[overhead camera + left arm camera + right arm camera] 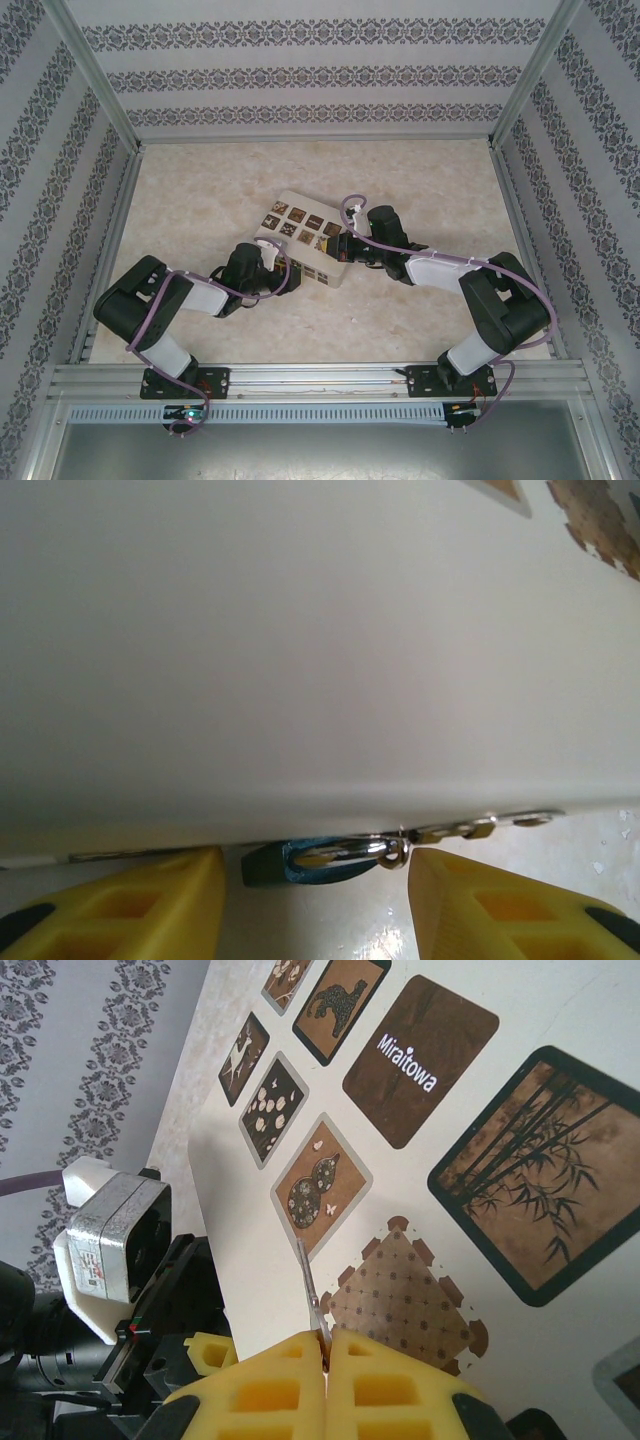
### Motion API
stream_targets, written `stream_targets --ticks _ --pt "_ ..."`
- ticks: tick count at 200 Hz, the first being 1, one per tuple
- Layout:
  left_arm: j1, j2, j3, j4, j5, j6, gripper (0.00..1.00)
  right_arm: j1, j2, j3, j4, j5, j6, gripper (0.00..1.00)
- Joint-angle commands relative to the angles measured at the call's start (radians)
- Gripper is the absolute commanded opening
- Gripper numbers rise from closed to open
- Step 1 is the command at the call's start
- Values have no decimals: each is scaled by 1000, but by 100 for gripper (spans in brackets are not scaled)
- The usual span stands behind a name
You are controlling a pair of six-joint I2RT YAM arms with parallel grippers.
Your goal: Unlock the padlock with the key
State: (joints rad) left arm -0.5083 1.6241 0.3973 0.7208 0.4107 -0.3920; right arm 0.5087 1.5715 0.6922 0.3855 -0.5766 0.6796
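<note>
You are in the lining-up step, not yet the unlocking. Your left gripper point(315, 880) is standing with its jaws apart, one yellow finger on each side of the padlock point(290, 866), and as far as the left wrist view tells, touching neither side. The blue body is sitting low against the bottom edge of the cream box point(300, 660), its silvery shackle point(345, 852) hooked to a small chain point(470, 830) trailing right.

Your right gripper point(328, 1345) is pinching shut on a thin metal sliver, which I am taking to be the key point(308, 1285), over the box's patterned top.

Next, I judge, you are needing a firm clamp on the blue body, then the key tip brought to the keyhole. The keyhole is hiding from you, and the key's bow is buried between the pads.
</note>
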Motion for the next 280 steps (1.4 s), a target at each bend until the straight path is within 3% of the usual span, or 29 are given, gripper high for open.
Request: stream_targets --ticks 1,117,280 --pt "1 36 29 54 6 -27 50 16 18 -17 -120 43 -18 0" --pt "-62 -24 61 -36 -88 3 47 22 21 -22 -108 44 -17 0" --pt "-98 -13 87 5 -141 -51 38 23 13 -26 -106 44 -18 0"
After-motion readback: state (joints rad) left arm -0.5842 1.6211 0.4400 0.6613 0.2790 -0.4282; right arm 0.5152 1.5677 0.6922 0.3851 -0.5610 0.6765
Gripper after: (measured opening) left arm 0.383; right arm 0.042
